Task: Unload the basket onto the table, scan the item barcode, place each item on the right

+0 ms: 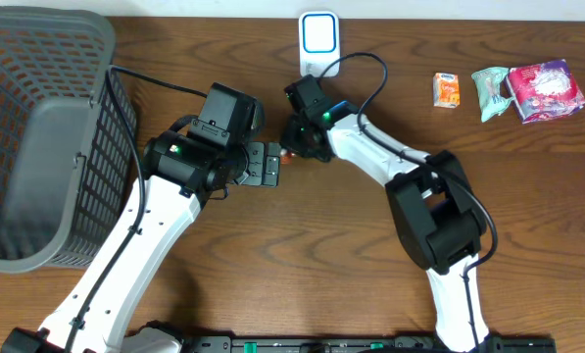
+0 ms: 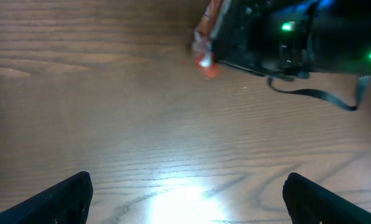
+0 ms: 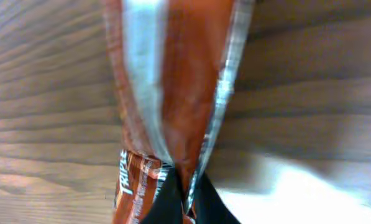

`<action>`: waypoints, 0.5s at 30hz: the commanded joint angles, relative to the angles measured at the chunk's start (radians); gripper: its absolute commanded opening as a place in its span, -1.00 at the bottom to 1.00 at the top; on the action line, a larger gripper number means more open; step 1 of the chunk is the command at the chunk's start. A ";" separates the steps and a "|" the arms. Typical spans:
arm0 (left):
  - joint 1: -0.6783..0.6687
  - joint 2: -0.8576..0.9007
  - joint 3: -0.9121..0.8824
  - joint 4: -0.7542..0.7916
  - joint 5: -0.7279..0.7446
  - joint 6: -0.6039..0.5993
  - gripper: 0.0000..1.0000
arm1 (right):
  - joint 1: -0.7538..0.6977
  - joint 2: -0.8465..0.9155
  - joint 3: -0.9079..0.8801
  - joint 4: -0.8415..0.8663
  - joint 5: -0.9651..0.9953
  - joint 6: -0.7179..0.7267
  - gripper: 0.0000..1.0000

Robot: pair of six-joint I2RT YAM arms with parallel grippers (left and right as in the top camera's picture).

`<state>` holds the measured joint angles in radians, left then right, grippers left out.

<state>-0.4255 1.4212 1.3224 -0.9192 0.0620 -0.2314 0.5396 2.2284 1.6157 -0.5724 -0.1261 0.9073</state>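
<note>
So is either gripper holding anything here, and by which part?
The right gripper is shut on an orange foil packet, pinching one end. The left gripper is open and empty.

Basket [image 1: 76,118] lies left, scanner [image 1: 318,34] behind centre (packets [image 1: 527,88] right), pouch [image 3: 173,81] apparently under right gripper [image 3: 188,200].

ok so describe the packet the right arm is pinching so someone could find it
Find the white, blue-framed scanner block at the far edge of the brown wooden table; just in front of it, the right gripper is shut on a glossy orange-red foil packet. Unlike the small orange carton, green pouch and pink packet lying to the right, it alone is gripped.
</note>
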 commanded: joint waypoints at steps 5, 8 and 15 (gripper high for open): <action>0.004 0.003 0.004 -0.004 0.001 0.002 0.96 | -0.079 -0.087 -0.006 -0.182 0.128 -0.182 -0.98; 0.004 0.003 0.004 -0.004 0.001 0.002 0.96 | -0.105 -0.138 -0.006 -0.292 0.246 -0.219 -0.98; 0.004 0.003 0.004 -0.004 0.001 0.002 0.96 | -0.129 -0.178 -0.006 -0.389 0.335 -0.341 -0.96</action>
<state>-0.4255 1.4212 1.3224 -0.9188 0.0620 -0.2314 0.4152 2.0785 1.6131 -0.9371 0.1188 0.6495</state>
